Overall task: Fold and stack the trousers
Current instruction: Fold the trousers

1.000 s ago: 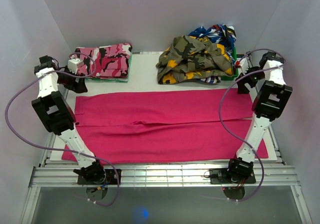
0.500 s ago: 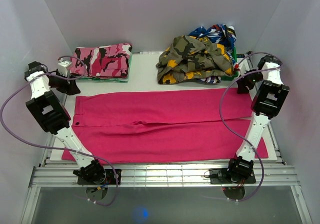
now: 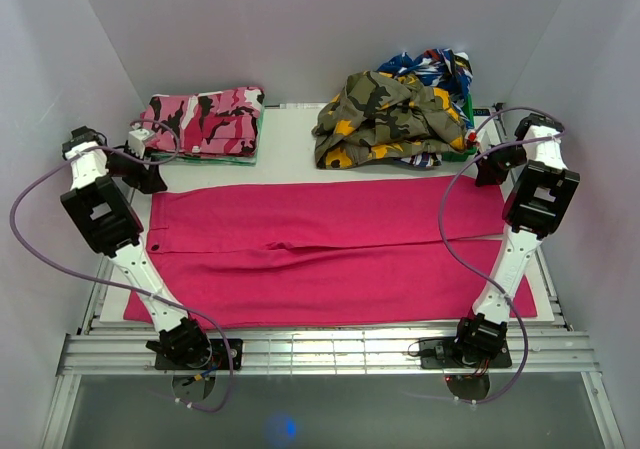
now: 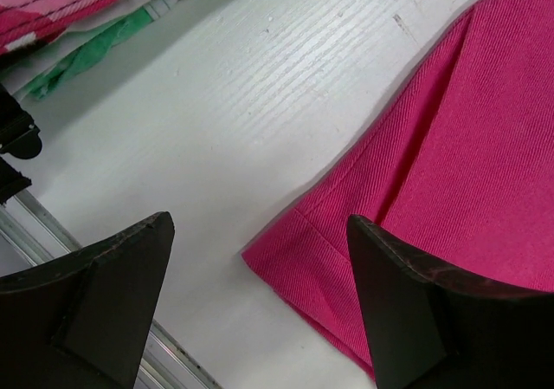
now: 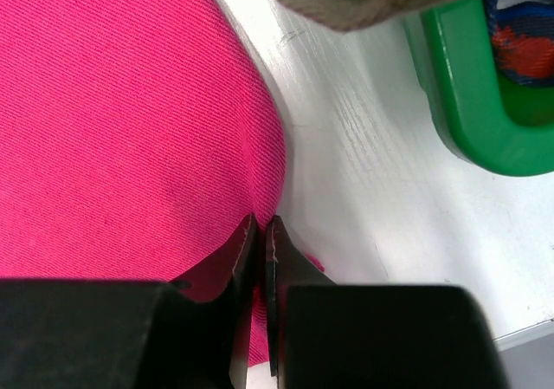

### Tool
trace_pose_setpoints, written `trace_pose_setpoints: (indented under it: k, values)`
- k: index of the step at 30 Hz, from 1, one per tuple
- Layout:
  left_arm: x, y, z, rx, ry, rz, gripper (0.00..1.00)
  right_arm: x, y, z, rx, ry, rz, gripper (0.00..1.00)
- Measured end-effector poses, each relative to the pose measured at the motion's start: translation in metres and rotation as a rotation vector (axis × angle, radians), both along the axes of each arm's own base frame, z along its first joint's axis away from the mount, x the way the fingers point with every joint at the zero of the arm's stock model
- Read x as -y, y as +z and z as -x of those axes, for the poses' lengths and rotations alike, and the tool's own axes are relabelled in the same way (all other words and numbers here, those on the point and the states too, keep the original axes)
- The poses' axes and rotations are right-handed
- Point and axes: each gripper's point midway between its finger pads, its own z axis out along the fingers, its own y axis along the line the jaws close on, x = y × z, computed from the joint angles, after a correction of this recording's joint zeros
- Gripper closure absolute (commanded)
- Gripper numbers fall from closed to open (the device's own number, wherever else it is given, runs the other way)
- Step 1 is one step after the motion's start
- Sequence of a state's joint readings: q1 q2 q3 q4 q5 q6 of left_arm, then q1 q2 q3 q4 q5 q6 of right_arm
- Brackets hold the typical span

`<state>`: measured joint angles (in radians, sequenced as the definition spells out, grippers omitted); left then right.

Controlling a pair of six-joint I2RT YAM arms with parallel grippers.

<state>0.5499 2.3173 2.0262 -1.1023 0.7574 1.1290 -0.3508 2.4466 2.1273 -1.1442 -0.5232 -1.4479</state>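
Right gripper [image 5: 260, 226]: jaws pressed together, with a thin ridge of pink cloth nipped between the tips.
Right grip site: the far right corner of the trousers [image 3: 330, 249], where the hem meets the bare table [image 3: 290, 164]. The cloth rises in a soft fold toward the tips.
Left gripper [image 4: 260, 224]: jaws spread wide, holding nothing.
Left gripper place: low over the far left corner of the trousers. That corner lies in the gap between the two fingers [image 4: 112, 294]; I cannot tell whether either one touches the cloth.
Trousers: spread flat across the table from left to right, waist at the left, the two legs side by side and running right. The near edge lies along the front of the table.
Bin [image 5: 467, 103]: green, just beyond the right gripper on the table, apart from the trousers.
Olive pile [image 3: 385, 119]: a crumpled camouflage garment at the far right, leaning over the bin, with a blue cloth [image 3: 430, 67] behind it.
Camouflage pair [image 3: 205, 119]: pink, black and white, folded at the far left on top of a green cloth [image 4: 112, 29], near the left gripper but apart from the trousers.
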Motion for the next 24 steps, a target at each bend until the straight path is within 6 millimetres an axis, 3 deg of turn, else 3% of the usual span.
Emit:
trace_pose_setpoints:
  k: [6,16,18,19,22,24]
  values:
    - [0.012,-0.010,-0.005,0.010,-0.067,-0.008,0.14,0.000,0.000,0.000,0.007,0.004,0.003,0.92]
    - [0.037,-0.040,0.021,-0.059,-0.243,0.038,0.31,0.000,0.000,0.001,0.009,0.011,0.019,0.92]
    - [0.036,-0.041,0.023,-0.062,-0.254,0.031,0.40,-0.001,0.000,0.001,0.009,0.012,0.020,0.92]
    - [0.036,-0.042,0.023,-0.064,-0.257,0.030,0.53,-0.001,0.000,0.001,0.008,0.012,0.021,0.92]
    - [0.033,-0.045,0.023,-0.075,-0.258,0.020,0.73,-0.002,0.000,0.000,0.008,0.011,0.022,0.92]
    - [0.033,-0.046,0.024,-0.086,-0.255,0.020,0.82,-0.002,0.001,0.000,0.007,0.007,0.022,0.92]
